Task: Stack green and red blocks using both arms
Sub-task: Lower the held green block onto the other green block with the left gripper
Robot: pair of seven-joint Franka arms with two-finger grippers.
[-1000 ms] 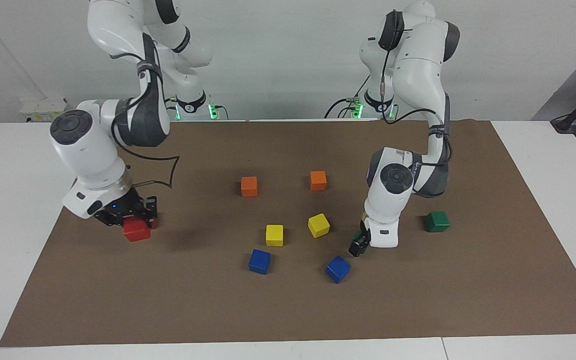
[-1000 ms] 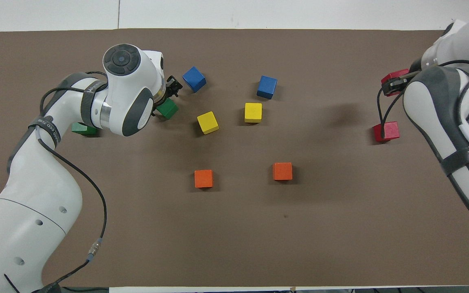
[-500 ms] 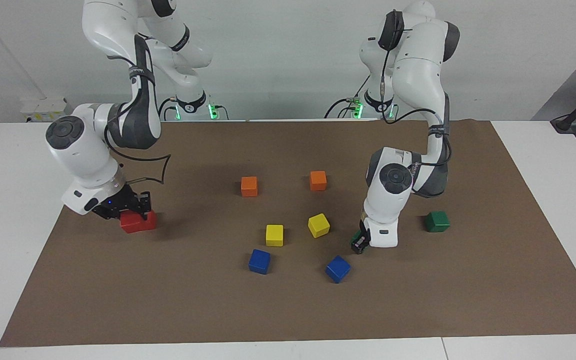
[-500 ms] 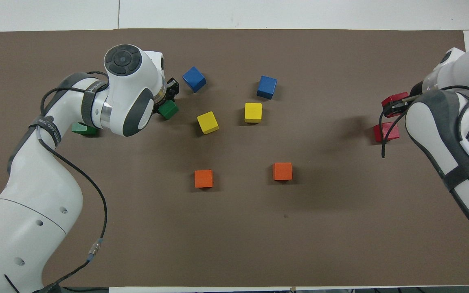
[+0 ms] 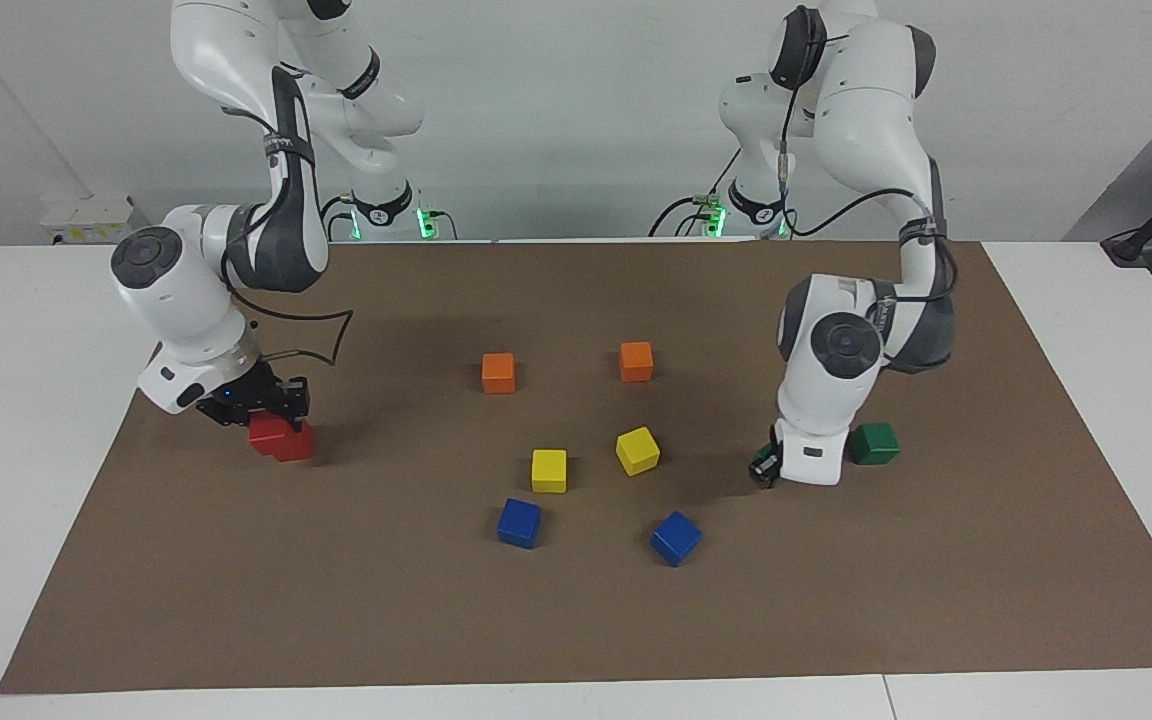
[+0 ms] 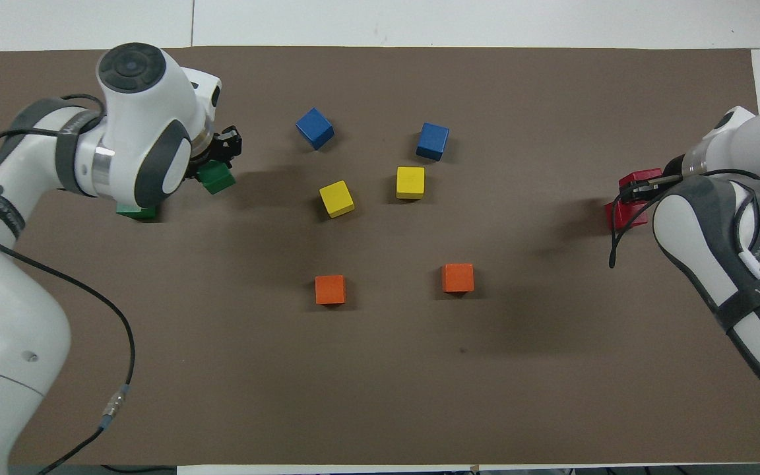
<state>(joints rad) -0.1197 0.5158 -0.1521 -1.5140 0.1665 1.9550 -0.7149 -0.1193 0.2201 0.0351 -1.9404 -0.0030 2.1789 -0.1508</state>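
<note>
Left pincer (image 5: 765, 468) clamped on tilted green cube (image 6: 216, 177), right pincer (image 5: 258, 408) clamped on red cube (image 5: 266, 432) over second red cube (image 5: 293, 444)

In the facing view, six blocks are spread mid-frame on the mat (image 5: 576, 620): upper pair (image 5: 498, 372) (image 5: 636, 361), middle pair (image 5: 549, 470) (image 5: 637, 450), lower pair (image 5: 519, 523) (image 5: 675, 538). At frame left, a first block (image 5: 266, 433) is gripped by the right gripper (image 5: 266, 418), just over a second block (image 5: 296, 445). At frame right, a third block (image 6: 216, 179) is gripped by the left gripper (image 5: 763, 472), with a fourth block (image 5: 874, 443) just beside.
</note>
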